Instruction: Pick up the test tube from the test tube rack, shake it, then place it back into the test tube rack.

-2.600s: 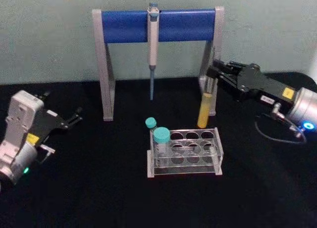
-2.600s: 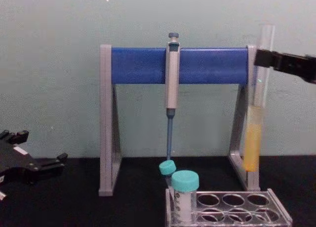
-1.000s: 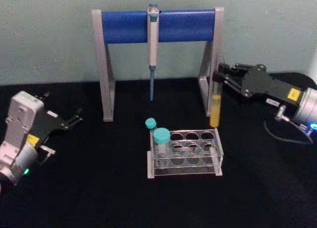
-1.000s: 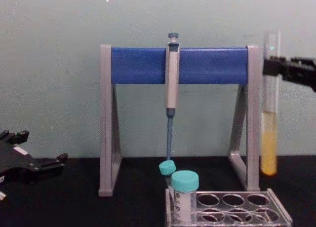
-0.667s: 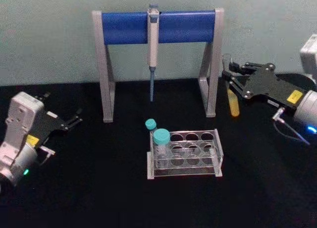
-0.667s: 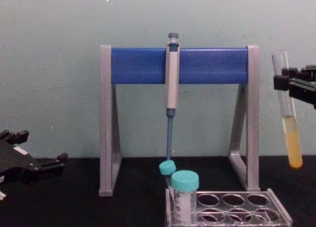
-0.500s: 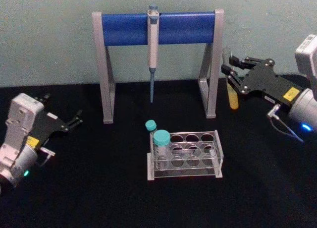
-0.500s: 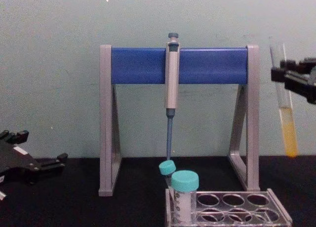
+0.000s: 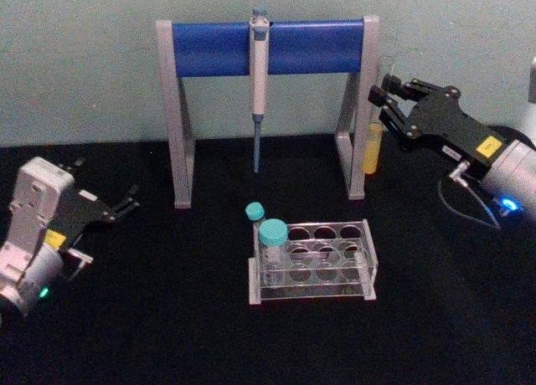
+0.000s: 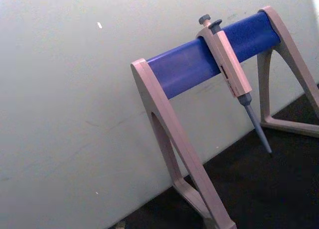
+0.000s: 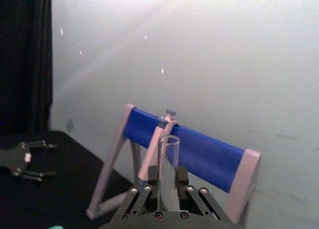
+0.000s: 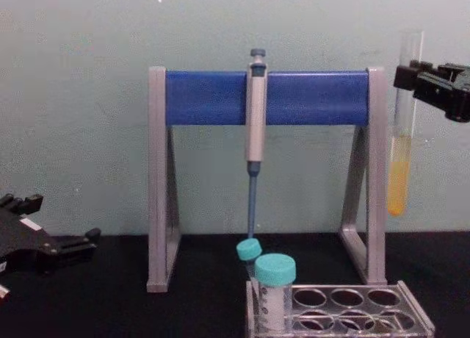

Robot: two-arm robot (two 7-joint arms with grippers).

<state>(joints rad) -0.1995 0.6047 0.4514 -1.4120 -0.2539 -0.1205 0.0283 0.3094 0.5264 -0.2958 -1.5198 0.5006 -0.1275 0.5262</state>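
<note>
We note the right gripper [image 9: 385,92] clamped on the test tube [image 9: 373,147], nearly upright, clear of the rack [image 9: 311,292]; left gripper [image 9: 127,202] parked, fingers spread.

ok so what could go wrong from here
1. The tube has no cap and hangs tilted in the right tool, gripped near its top; hard shaking might slop the yellow liquid out.
2. It hangs close beside the stand's right leg; a wide swing could knock glass on it.
3. The rack sits lower and to the left, so a slanted tube may jam going back in.
The left tool sits idle at the left.
</note>
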